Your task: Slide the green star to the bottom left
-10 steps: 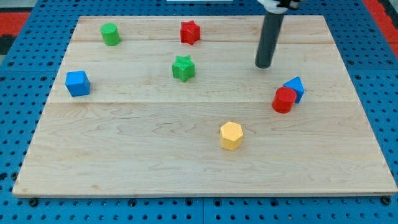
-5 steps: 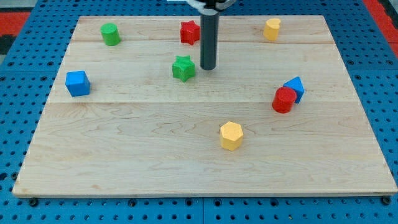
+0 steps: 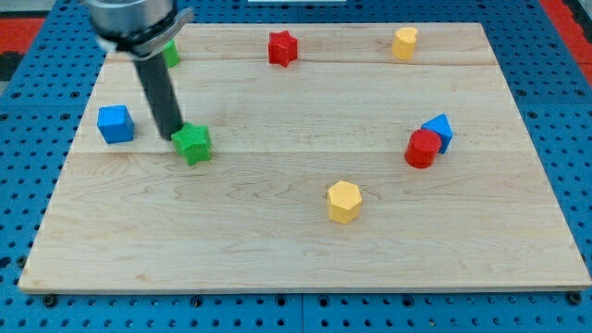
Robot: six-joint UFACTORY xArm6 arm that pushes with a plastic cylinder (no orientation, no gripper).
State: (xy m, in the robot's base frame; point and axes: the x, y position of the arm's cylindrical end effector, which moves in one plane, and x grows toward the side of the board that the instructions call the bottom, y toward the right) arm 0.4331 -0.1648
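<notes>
Wooden board (image 3: 277, 231) on blue pegboard bench (image 3: 28, 185), seen from the near side, lit evenly.

Located: green star (image 3: 193, 143) left of centre, roughly mid-depth, well short of the near left corner. Located: my tip (image 3: 170, 137) hard against the star's left, slightly far side; touching or a hair apart, cannot tell which. No fingers on this rod, so nothing to spread, press together or pinch; pushing by contact only.

Step in hand, as judged: positioning on the star, with the run to the near left not yet done. Judged badly placed for that run: a push from the left side would send the star right, away from the goal. Next move probably calls for going round to the star's far right side, then pushing diagonally towards the near left corner, with the line kept through the star's middle to stop it spinning off.

Room for moving:
- Near left quarter of board bare of blocks; open path from star to corner.
- Blue cube (image 3: 115, 123) left of my tip, apart from it; off the diagonal, but near enough to mind when circling.
- Green cylinder (image 3: 172, 53) far left, partly hidden behind the rod.
- Red star (image 3: 282, 47), yellow block (image 3: 404, 43), red cylinder (image 3: 422, 148) touching blue block (image 3: 438, 130), and yellow hexagon (image 3: 343, 201) all well apart, to the right.
- Risk at the finish: left and near edges unguarded; stop short of overhang.
</notes>
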